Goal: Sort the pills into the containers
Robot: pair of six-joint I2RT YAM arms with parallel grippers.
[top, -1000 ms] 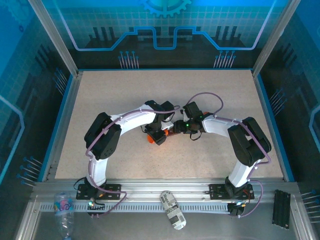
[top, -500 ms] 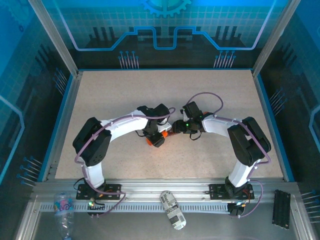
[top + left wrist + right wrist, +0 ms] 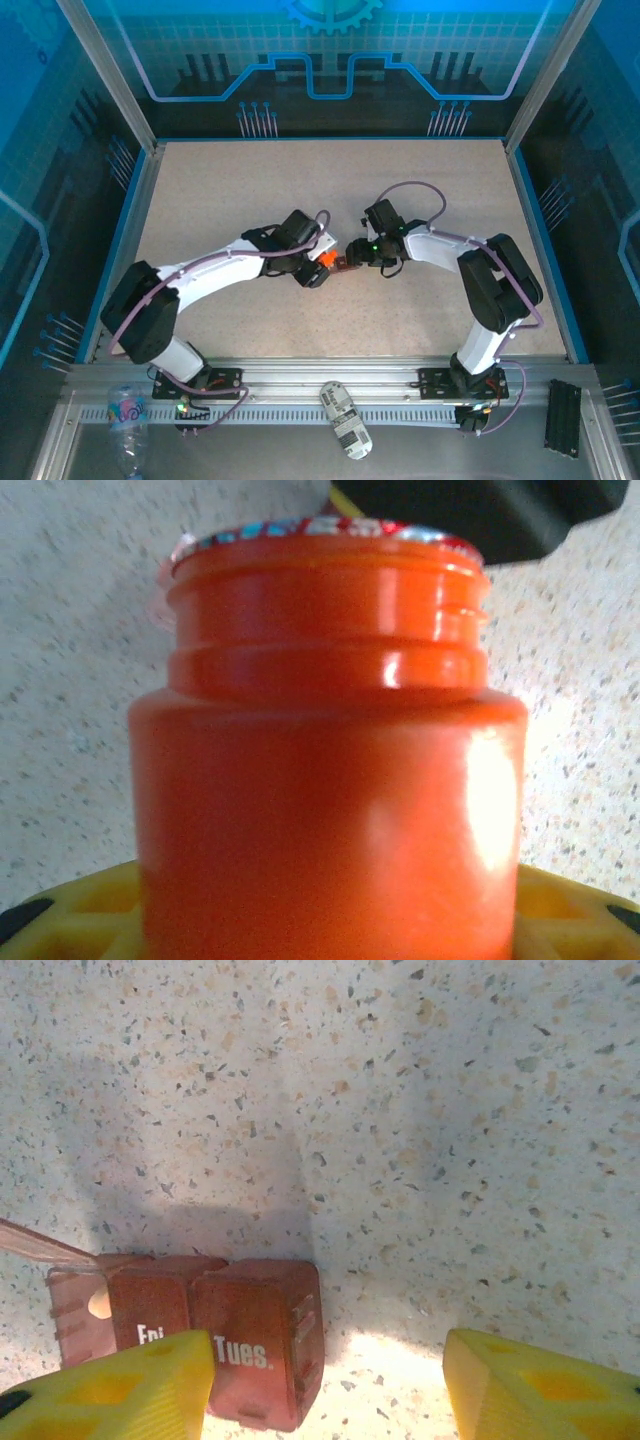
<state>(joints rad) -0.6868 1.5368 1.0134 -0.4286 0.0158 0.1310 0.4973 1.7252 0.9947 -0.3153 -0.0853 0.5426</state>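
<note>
Containers point(image 3: 215, 1345): "Tues." lid shut (contents not discernible). Right gripper point(image 3: 325, 1375) above, fingers spread apart. Left gripper point(image 3: 330, 930) clamps orange bottle point(image 3: 330, 760).

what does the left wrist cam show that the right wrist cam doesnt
Left wrist, not right wrist: the orange bottle very close up, with a threaded neck and a printed seal at its mouth.
Right wrist, not left wrist: the dark red-brown pill box resting on the surface, one lid marked "Tues."
Both: the speckled tabletop and yellow gripper fingers along the bottom edge. In the left wrist view the fingers grip the bottle from both sides; in the right wrist view they stand apart.
</note>
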